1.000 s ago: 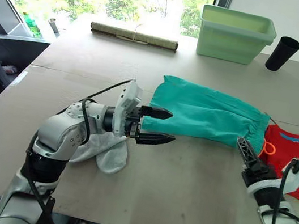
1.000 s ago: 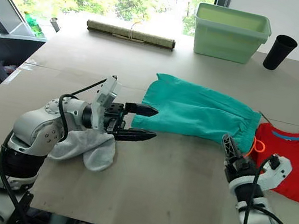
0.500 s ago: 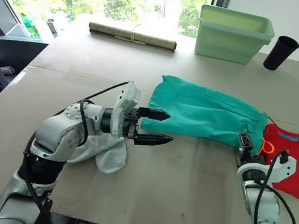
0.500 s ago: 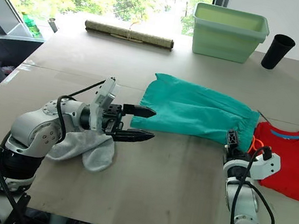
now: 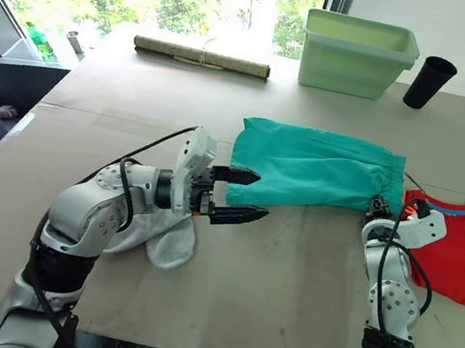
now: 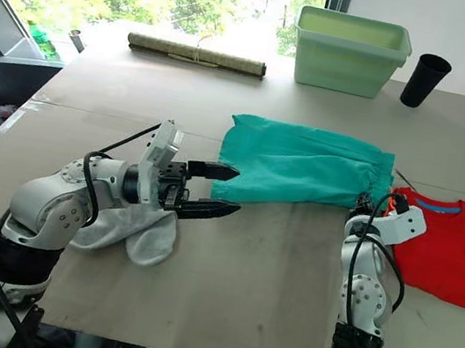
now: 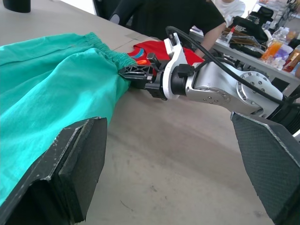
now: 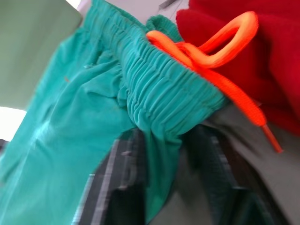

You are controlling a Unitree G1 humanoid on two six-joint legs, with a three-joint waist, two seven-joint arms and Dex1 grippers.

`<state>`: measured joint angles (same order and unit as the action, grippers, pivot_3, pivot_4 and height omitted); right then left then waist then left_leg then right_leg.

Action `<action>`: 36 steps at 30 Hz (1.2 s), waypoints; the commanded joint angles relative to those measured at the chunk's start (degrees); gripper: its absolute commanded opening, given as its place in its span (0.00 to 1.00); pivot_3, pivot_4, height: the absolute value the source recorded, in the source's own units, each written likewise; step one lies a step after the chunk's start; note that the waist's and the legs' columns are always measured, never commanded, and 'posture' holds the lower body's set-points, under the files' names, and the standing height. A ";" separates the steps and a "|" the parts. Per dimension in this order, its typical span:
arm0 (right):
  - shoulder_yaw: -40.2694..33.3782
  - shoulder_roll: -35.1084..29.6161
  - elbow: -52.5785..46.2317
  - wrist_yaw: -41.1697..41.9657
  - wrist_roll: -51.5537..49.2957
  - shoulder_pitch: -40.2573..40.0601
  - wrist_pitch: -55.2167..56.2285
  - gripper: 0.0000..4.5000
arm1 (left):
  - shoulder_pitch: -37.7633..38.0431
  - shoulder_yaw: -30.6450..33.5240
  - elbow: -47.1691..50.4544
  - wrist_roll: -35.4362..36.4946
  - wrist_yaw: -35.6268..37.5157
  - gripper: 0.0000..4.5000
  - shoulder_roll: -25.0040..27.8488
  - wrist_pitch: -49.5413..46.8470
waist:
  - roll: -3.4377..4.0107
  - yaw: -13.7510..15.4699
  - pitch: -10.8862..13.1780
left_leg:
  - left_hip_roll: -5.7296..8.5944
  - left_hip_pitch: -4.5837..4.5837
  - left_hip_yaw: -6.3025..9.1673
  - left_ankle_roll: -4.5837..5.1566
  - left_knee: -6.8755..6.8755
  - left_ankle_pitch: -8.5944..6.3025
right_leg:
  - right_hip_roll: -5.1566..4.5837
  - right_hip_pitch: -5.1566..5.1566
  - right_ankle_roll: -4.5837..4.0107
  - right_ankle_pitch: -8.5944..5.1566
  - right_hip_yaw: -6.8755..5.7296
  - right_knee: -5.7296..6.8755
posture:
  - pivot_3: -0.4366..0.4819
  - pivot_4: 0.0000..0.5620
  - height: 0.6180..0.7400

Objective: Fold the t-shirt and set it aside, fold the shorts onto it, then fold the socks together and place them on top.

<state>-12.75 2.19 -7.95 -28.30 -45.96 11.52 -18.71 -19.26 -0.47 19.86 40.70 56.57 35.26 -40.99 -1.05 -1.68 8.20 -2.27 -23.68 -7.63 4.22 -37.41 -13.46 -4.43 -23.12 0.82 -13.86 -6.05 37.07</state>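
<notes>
Nearest to the robot, the socks (image 5: 155, 234) lie in a soft grey heap on the table (image 5: 283, 299), partly under the left forearm. The left hand (image 5: 240, 196) hovers well above the table with its two black fingers spread apart and nothing between them; it points at the leg end of the shorts (image 5: 314, 168), just beside the hem.

The right hand (image 7: 133, 75) is at the waistband corner of the shorts. In the right wrist view the gathered elastic sits between its fingers, and the orange drawstring (image 8: 211, 51) loops just behind it. It looks clenched on the waistband edge, though the fingertips are partly hidden by the cloth.

The shorts lie flat across the middle of the table, legs toward the left arm and waistband toward the right. The t-shirt (image 5: 460, 252) lies to the right, touching the waistband end, seemingly already folded flat.

I judge the step in hand is folding the shorts. The cloth is thin, light and limp, so it will sag and wrinkle when lifted at one point. It is better to hold it at both ends: the thick elastic gives a firm grip, and the hem needs a pinch through both layers.

Farther back stand a rolled mat (image 5: 202, 57), a green bin (image 5: 359, 43) and a black cup (image 5: 428, 82).
</notes>
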 commanded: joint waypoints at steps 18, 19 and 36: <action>16.00 -48.02 -29.67 31.53 50.44 -9.01 0.11 0.02 | -0.63 1.55 0.08 0.54 -1.30 1.00 1.55 0.89 | 0.48 0.92 0.31 | 0.04 -0.10 -0.03 -0.03 0.13 0.01 | 0.03 -0.11 0.26 -0.17 -0.01 -0.12 | 0.48 0.27 1.00; 17.96 -49.91 -29.02 34.51 51.54 -7.33 0.95 0.02 | -0.64 1.61 -0.40 0.46 -0.99 1.00 1.85 0.92 | 0.38 0.81 0.30 | 0.03 -0.08 -0.03 -0.02 0.13 0.01 | 0.05 -0.11 0.26 -0.18 -0.01 -0.13 | 0.48 0.27 1.00; 47.12 -29.41 -6.55 72.13 50.88 14.45 -10.94 0.02 | 4.40 7.43 -3.36 -1.55 4.18 1.00 11.43 3.50 | 0.05 1.43 0.37 | -0.13 -0.18 0.07 -0.10 0.06 0.06 | 0.20 -0.12 -0.01 -0.03 -0.13 -0.14 | 0.48 0.27 1.00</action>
<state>35.54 -25.79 -13.97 39.98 7.32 26.79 -27.08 -15.13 4.90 15.33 39.30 60.33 45.87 -38.54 -1.00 -0.24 8.58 -2.33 -23.88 -7.53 4.13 -37.36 -13.41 -4.31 -23.22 0.82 -13.89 -6.23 36.91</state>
